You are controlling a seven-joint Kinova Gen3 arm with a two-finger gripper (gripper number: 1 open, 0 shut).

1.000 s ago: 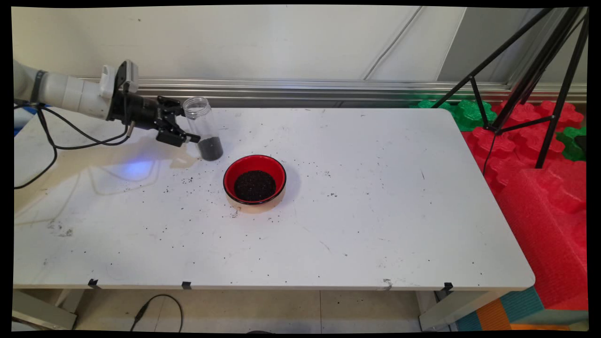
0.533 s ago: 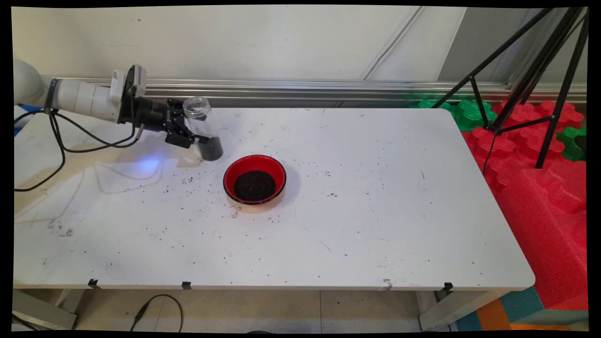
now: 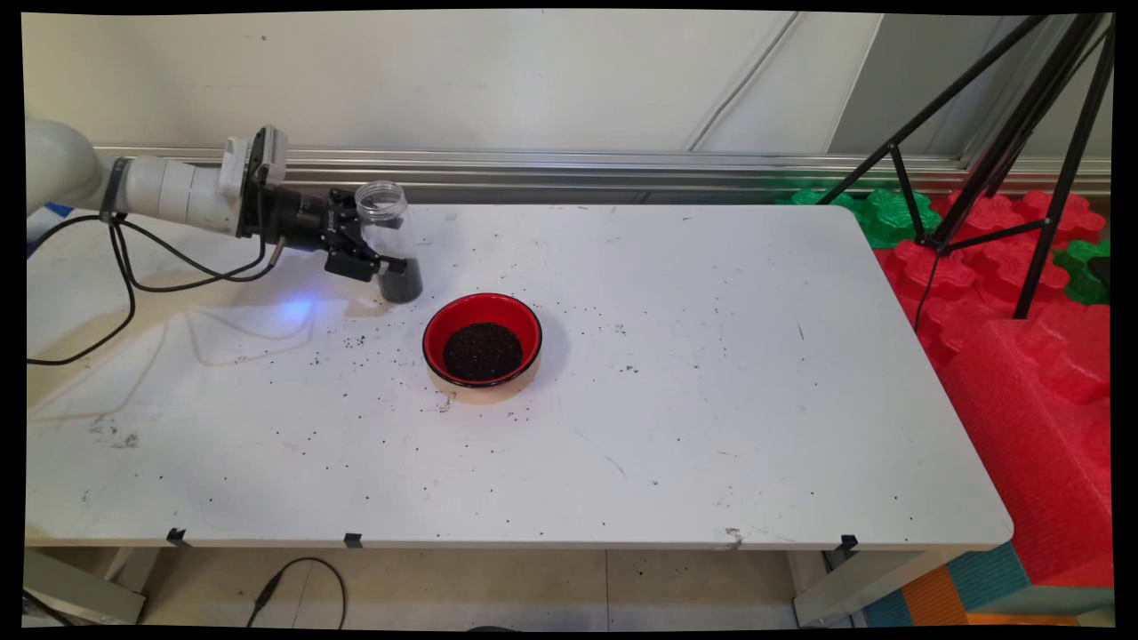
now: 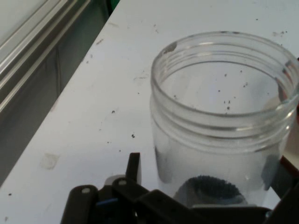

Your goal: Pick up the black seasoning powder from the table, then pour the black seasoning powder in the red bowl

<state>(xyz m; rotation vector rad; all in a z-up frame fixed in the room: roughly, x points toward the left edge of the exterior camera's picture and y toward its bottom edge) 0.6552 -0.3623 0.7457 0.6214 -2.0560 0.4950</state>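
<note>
While its lid is off, a clear jar (image 3: 388,242), dark grains at its base, apparently sits pinched in the gripper (image 3: 378,251).

— Where is the jar (image 3: 388,242) (image 4: 219,116)?
— Upright on the table (image 3: 676,373) (image 4: 88,116), far left, gripper (image 3: 384,252) at its left side.
— And the bowl (image 3: 482,340)?
— Just right of the jar and nearer the front, grains (image 3: 482,351) inside it.
</note>
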